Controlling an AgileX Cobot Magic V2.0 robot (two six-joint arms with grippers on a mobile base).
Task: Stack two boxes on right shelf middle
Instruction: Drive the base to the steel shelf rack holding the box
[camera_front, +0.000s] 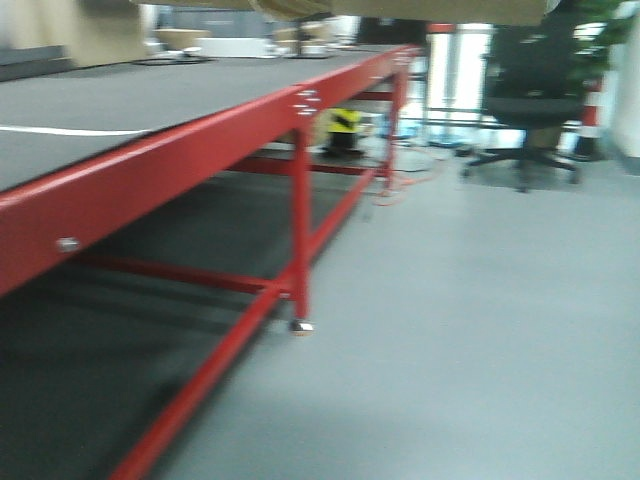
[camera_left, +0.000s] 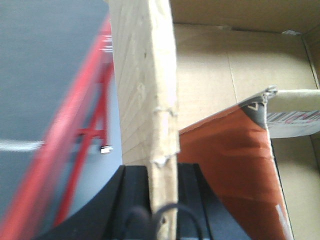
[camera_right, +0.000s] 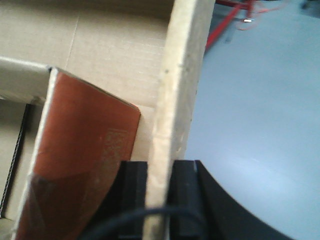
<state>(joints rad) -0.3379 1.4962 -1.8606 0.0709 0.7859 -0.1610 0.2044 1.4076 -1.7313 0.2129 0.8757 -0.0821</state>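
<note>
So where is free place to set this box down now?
The grey table top is bare from its red front rail back to the clutter at its far end. The floor right of the table is open up to the office chair. The box itself holds an orange carton.

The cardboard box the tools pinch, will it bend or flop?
Probably stiff: the box wall looks thick and stands straight in the left tool and right tool. Likely light, since edge pinches carry it. The orange pack inside might slide.
</note>
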